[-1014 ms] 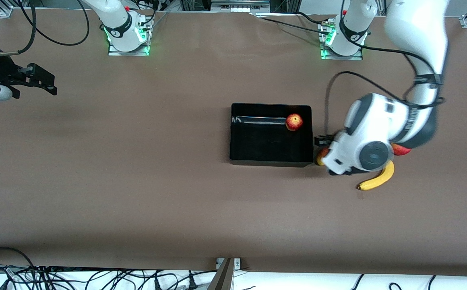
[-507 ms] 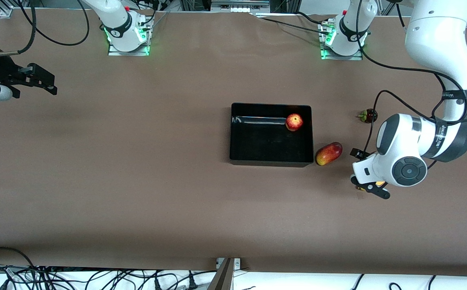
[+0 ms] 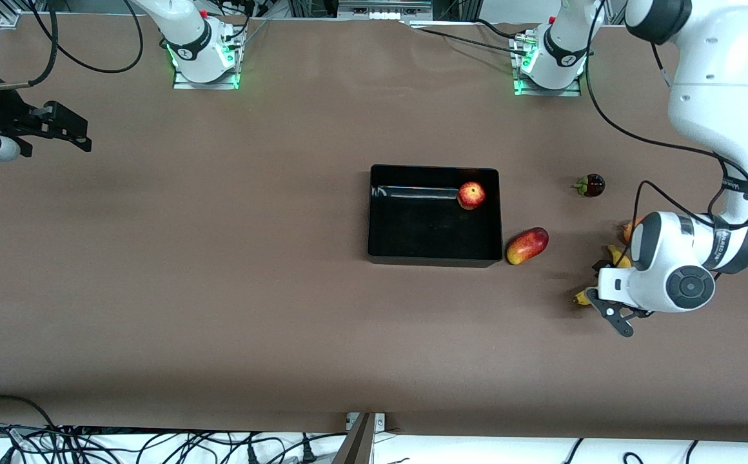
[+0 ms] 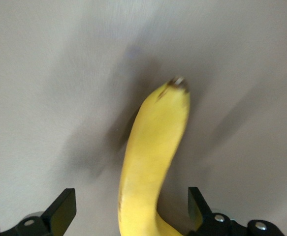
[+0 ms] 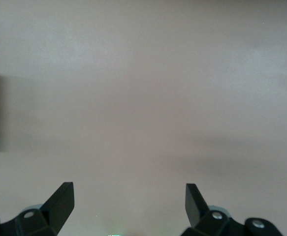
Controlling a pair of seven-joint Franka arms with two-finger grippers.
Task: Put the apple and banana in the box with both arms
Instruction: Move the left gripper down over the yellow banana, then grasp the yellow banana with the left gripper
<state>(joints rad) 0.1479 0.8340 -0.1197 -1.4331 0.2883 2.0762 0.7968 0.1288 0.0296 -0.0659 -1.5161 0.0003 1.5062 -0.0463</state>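
The apple (image 3: 471,195) lies in the black box (image 3: 434,260), at the corner toward the left arm's base. The banana (image 3: 581,298) lies on the table toward the left arm's end, mostly hidden under the left wrist; only its ends show in the front view. My left gripper (image 3: 607,294) is open low over the banana. In the left wrist view the banana (image 4: 153,157) runs between the two open fingers of the left gripper (image 4: 131,200), which do not touch it. My right gripper (image 3: 72,127) waits open and empty over the right arm's end of the table; it also shows in the right wrist view (image 5: 128,196).
A red-yellow mango (image 3: 527,245) lies just beside the box, toward the left arm's end. A dark round fruit (image 3: 592,185) sits farther from the camera. A reddish fruit (image 3: 627,229) peeks out by the left wrist.
The left arm has swung from beside the box toward its own end of the table and now sits over the banana, uncovering the mango. The right arm has not moved.
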